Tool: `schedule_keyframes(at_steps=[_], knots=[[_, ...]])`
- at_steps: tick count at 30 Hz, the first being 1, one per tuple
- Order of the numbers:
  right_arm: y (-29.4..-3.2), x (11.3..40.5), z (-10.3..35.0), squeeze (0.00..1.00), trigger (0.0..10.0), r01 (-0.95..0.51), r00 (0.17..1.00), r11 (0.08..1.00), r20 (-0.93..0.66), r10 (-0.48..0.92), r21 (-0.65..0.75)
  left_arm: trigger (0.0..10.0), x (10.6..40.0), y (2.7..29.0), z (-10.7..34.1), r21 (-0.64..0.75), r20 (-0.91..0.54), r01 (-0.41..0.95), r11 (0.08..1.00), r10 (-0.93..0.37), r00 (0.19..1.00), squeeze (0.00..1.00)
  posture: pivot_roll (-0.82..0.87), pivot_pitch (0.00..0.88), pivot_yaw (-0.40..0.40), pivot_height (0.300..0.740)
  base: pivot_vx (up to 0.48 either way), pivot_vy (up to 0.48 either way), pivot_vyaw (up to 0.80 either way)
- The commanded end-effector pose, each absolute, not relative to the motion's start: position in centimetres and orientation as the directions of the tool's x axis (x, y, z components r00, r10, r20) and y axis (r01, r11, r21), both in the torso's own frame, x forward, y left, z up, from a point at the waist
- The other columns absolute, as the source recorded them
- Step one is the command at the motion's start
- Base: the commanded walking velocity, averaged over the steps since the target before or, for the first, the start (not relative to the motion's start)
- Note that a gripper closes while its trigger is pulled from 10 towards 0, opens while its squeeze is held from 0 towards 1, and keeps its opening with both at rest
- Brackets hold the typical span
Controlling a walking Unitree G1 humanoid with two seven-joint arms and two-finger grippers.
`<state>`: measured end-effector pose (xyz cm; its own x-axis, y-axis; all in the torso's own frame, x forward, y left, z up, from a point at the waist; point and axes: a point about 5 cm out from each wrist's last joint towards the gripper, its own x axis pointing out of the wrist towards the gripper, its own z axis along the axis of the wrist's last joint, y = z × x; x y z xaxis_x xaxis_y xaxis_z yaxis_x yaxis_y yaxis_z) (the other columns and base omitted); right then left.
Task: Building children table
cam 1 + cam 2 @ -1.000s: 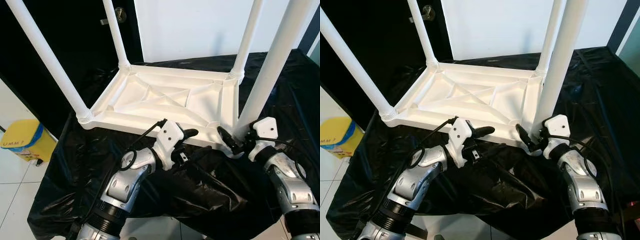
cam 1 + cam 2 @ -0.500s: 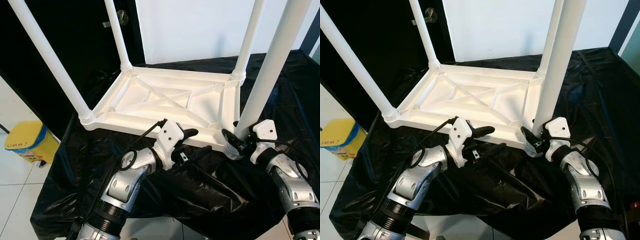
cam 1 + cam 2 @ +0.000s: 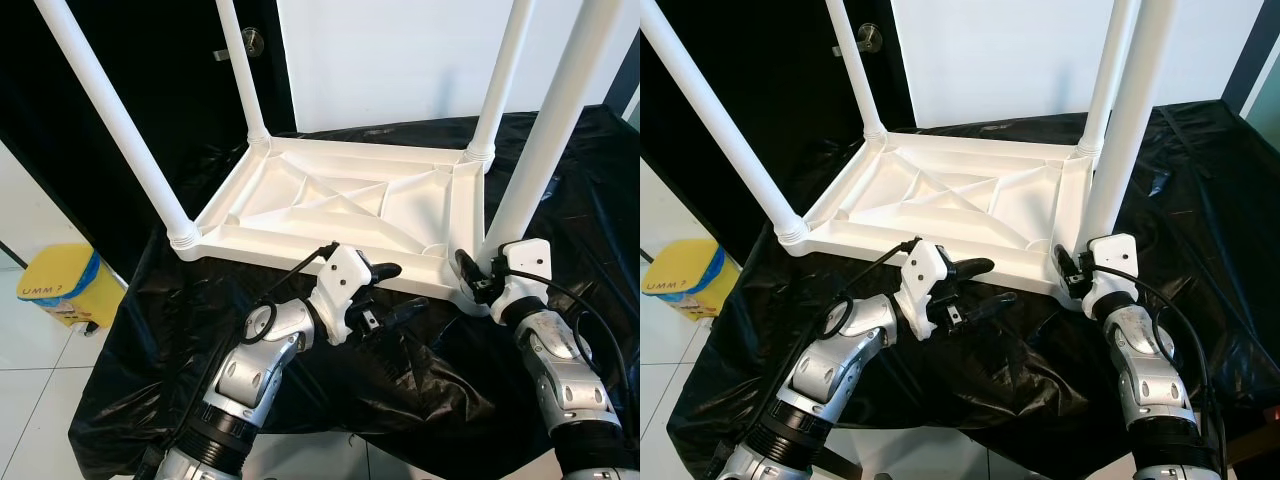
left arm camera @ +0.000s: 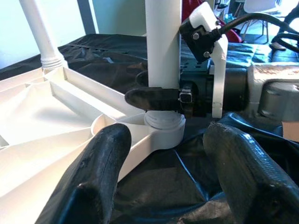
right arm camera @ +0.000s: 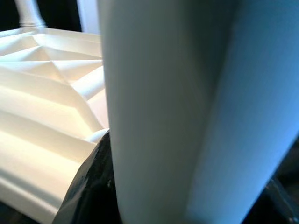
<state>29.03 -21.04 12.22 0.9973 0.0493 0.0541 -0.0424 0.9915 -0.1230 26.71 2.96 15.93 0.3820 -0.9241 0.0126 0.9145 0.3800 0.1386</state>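
My right gripper (image 3: 1072,272) clamped on the near table leg (image 3: 1127,130), left gripper (image 3: 392,291) open beside it, black sheeting (image 3: 420,370) beneath, white wall (image 3: 400,60) beyond, yellow bin (image 3: 55,288) further left

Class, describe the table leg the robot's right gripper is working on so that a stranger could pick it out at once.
Find the upturned white table lying on the black sheet. Its four legs point upward; take the near corner on the robot's right. That leg alone has the right gripper closed around its base.

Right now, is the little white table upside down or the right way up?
Upside down. The white table lies with its ribbed underside showing on the black sheet, and its legs point up.
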Motion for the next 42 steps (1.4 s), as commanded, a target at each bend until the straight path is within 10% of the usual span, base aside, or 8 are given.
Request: schedule_keyframes(at_steps=[1, 15, 28, 29, 42], knots=[[-21.5, 28.4, 10.6, 0.0, 10.0, 0.0, 1.0, 0.994, -0.028, -0.003, -0.113, 10.0, 26.7, 3.1, 15.8, 0.145, 0.01, 0.907, 0.396, -0.917, 0.399, 0.0, -0.18, 0.004, 0.087, 0.74, 0.0, 0.0, 0.0], [-17.3, 26.9, 9.8, 0.0, 10.0, 0.324, 0.944, 0.946, -0.057, -0.324, -0.017, 10.0, 26.4, 3.0, 15.7, 0.136, 0.01, 0.91, 0.391, -0.919, 0.393, 0.0, -0.17, 0.01, 0.075, 0.74, 0.0, 0.0, 0.0], [-17.0, 27.0, 10.5, 0.0, 10.0, 0.345, 0.938, 0.939, -0.043, -0.344, 0.007, 10.0, 26.4, 3.0, 15.8, 0.134, 0.012, 0.908, 0.398, -0.917, 0.4, 0.0, -0.17, 0.011, 0.07, 0.74, 0.0, 0.0, 0.0], [-16.9, 27.1, 10.7, 1.0, 10.0, 0.328, 0.944, 0.945, -0.03, -0.328, 0.01, 10.0, 26.4, 3.0, 15.8, 0.135, 0.014, 0.907, 0.399, -0.916, 0.401, 0.0, -0.17, 0.01, 0.068, 0.74, 0.0, 0.0, 0.0], [-18.5, 26.8, 12.4, 1.0, 10.0, 0.096, 0.991, 0.995, 0.095, -0.097, 0.013, 10.0, 26.4, 3.0, 15.8, 0.135, 0.018, 0.903, 0.408, -0.912, 0.41, 0.0, -0.16, 0.016, 0.062, 0.74, 0.0, 0.0, 0.0]])
